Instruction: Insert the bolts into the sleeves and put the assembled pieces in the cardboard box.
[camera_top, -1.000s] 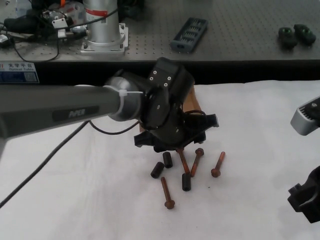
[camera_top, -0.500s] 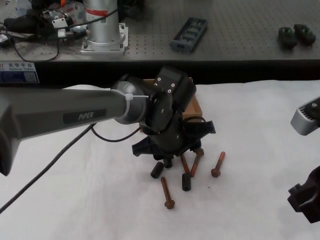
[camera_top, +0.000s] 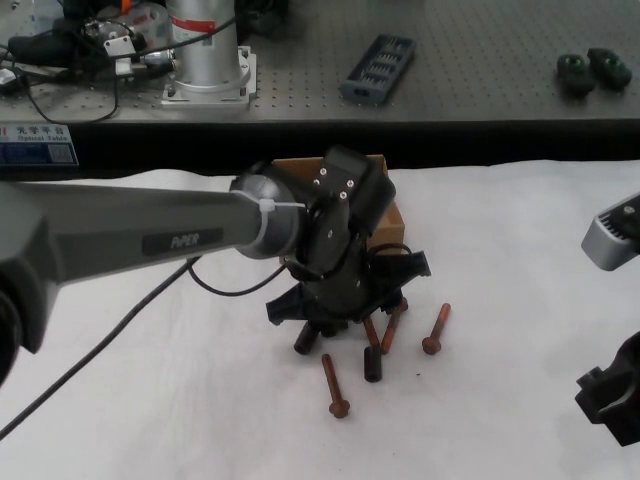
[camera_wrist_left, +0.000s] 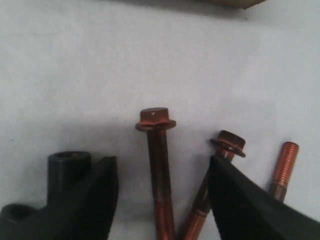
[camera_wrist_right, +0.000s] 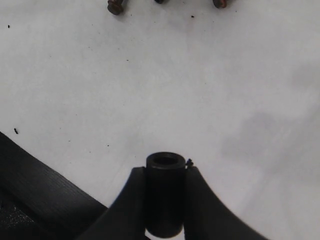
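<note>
Several rusty bolts and black sleeves lie on the white cloth. My left gripper (camera_top: 345, 305) is open, low over them. In the left wrist view its fingers (camera_wrist_left: 90, 200) straddle one bolt (camera_wrist_left: 156, 145) without touching it. A sleeve (camera_wrist_left: 67, 167) stands just outside one finger and a second bolt (camera_wrist_left: 227, 145) lies by the other. More bolts (camera_top: 335, 385) (camera_top: 435, 328) and a sleeve (camera_top: 372, 363) lie nearer the front. The cardboard box (camera_top: 385, 215) sits right behind the left wrist. My right gripper (camera_wrist_right: 165, 175) is shut on a black sleeve (camera_wrist_right: 165, 200), held upright above the cloth.
The right arm (camera_top: 610, 400) stays at the right edge of the bench. Behind the cloth a perforated metal plate carries a grey post (camera_top: 205, 50), a black rack (camera_top: 378, 68), cables and two black knobs (camera_top: 595, 70). Open cloth lies front left and right.
My left arm has swung forward and down onto the bolt pile, uncovering more of the cardboard box. The right arm has not moved.
</note>
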